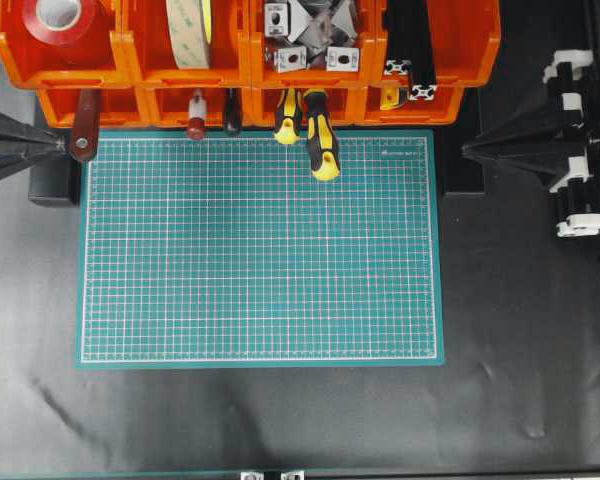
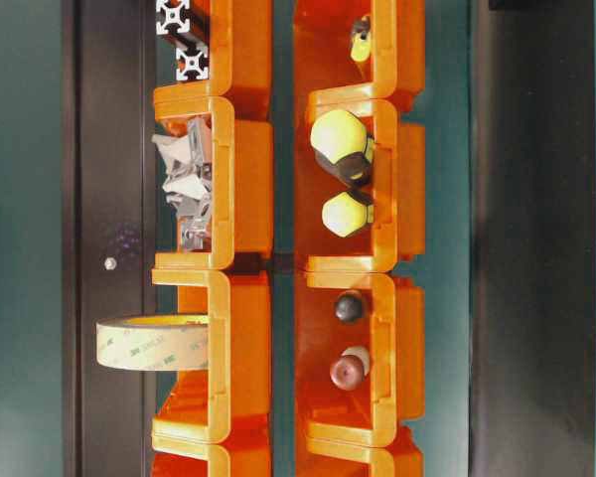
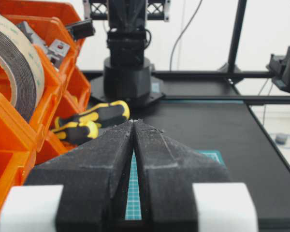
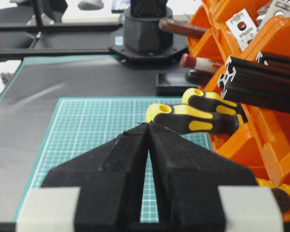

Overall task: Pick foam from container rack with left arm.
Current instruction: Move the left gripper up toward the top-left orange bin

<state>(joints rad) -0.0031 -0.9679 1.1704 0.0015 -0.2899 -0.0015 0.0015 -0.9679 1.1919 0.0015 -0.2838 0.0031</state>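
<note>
The foam [image 1: 188, 30] stands on edge in the second upper bin from the left of the orange container rack [image 1: 245, 50], showing its cream-beige band from above. From table level the foam [image 2: 154, 343] sticks out of its bin. In the left wrist view the foam [image 3: 19, 67] shows its dark face at upper left. My left gripper [image 1: 60, 143] hovers over the table's left edge, below the rack's left end. It is shut [image 3: 134, 122] and holds nothing. My right gripper [image 1: 467, 150] sits at the right edge, also shut [image 4: 148, 124] and empty.
A red tape roll [image 1: 65, 20] fills the leftmost upper bin. Metal brackets [image 1: 310, 35] and black profiles [image 1: 410, 50] fill the others. Yellow-black screwdrivers [image 1: 322, 150] and a brown-handled tool [image 1: 83, 130] jut from the lower bins over the green cutting mat [image 1: 260, 250].
</note>
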